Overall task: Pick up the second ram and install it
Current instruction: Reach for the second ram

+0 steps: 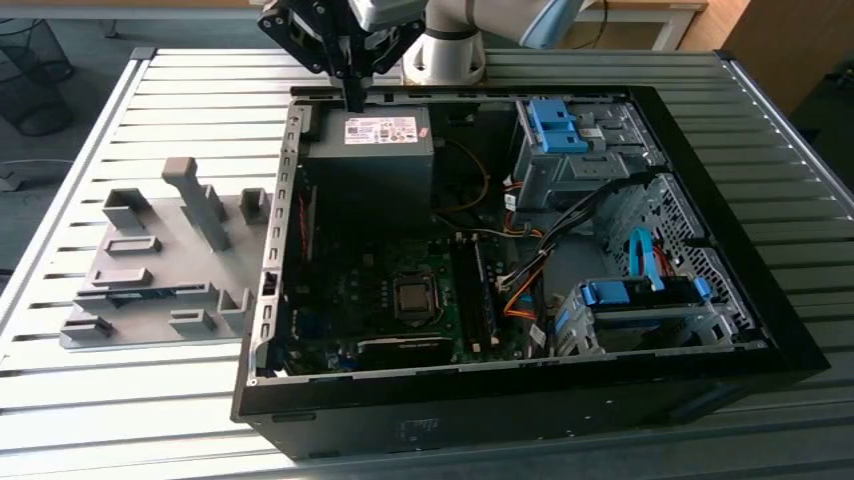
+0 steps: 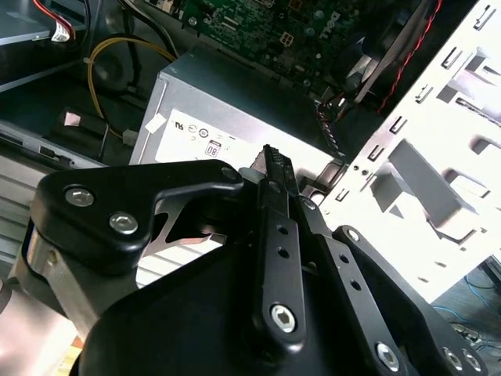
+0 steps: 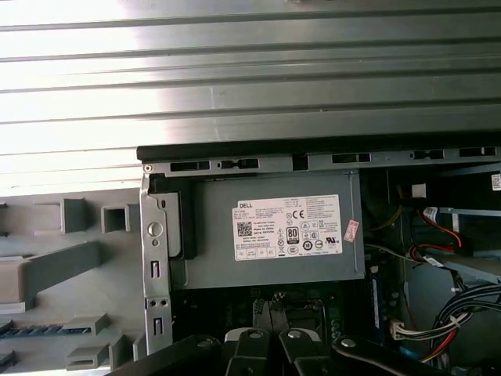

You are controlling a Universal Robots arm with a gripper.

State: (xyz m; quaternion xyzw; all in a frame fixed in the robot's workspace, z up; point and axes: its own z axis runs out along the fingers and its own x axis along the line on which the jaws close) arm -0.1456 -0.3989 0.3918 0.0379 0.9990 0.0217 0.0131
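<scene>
The exterior view showed the black gripper, jaws pressed together on nothing, above the grey metal power supply, while the thin blue-green second ram lay in the grey plastic fixture toward the exterior view's left, long axis running left to right.

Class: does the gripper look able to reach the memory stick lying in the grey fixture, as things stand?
Probably yes. The gripper hangs over the power supply, and the memory stick lies uncovered in the grey fixture outside the case, with nothing above it.
</scene>
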